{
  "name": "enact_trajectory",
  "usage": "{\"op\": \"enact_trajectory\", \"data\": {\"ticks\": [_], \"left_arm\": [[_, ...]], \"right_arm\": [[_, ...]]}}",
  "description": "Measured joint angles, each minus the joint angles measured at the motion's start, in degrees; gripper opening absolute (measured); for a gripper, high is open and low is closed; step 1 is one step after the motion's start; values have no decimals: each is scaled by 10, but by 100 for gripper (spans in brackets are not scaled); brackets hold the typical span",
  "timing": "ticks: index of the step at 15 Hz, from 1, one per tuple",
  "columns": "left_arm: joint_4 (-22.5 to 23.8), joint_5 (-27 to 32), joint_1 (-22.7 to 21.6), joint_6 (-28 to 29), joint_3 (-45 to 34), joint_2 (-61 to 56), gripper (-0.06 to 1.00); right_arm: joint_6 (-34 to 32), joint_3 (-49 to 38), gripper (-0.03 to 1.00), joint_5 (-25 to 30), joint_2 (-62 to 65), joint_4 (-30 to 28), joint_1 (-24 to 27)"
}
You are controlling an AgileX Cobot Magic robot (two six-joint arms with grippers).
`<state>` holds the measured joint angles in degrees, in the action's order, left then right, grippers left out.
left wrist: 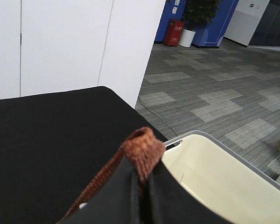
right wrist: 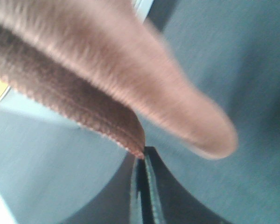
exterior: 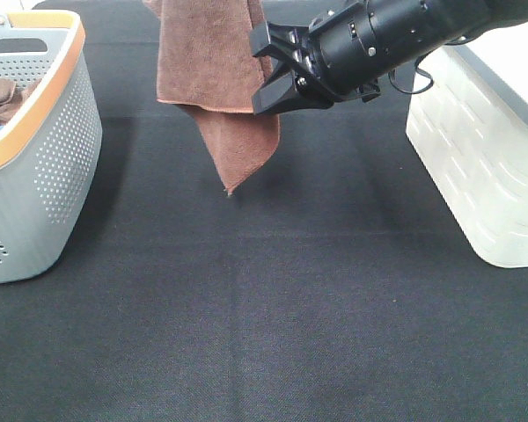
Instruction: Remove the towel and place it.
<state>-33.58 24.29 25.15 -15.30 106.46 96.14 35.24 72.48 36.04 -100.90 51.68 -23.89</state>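
Note:
The reddish-brown towel (exterior: 213,61) hangs from above the top edge of the exterior high view, its lowest corner pointing down just above the black table. My left gripper (left wrist: 142,171) is shut on a fold of the towel (left wrist: 141,148); it is out of the exterior high view. My right gripper (exterior: 257,75) reaches in from the upper right to the towel's right edge. In the right wrist view its fingers (right wrist: 141,161) are closed together, with the stitched towel edge (right wrist: 84,119) ending right at their tips.
A grey perforated basket with an orange rim (exterior: 35,149) stands at the left and holds a bunched brown cloth (exterior: 0,98). A white basket (exterior: 484,167) stands at the right; it also shows in the left wrist view (left wrist: 210,177). Black cloth (exterior: 264,308) covers the table.

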Motion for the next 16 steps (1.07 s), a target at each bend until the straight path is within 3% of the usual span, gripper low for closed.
{"op": "enact_trajectory", "data": {"ticks": [3,8,10,12,14,15,16], "left_arm": [[14,0,0,0,0,0,0],[82,0,0,-1,0,0,0],[103,5,0,-1,0,7,0],[131,25,0,7,0,29,0],[190,31,0,34,0,46,0],[190,31,0,34,0,46,0],[225,30,0,56,0,54,0]], "right_arm": [[-5,0,0,16,22,-30,0],[-121,0,0,77,87,-189,0],[-137,0,0,105,102,-203,0],[-147,0,0,96,125,-221,0],[-192,18,0,70,128,-285,0],[-192,18,0,70,128,-285,0],[-224,40,0,63,120,-337,0]]}}
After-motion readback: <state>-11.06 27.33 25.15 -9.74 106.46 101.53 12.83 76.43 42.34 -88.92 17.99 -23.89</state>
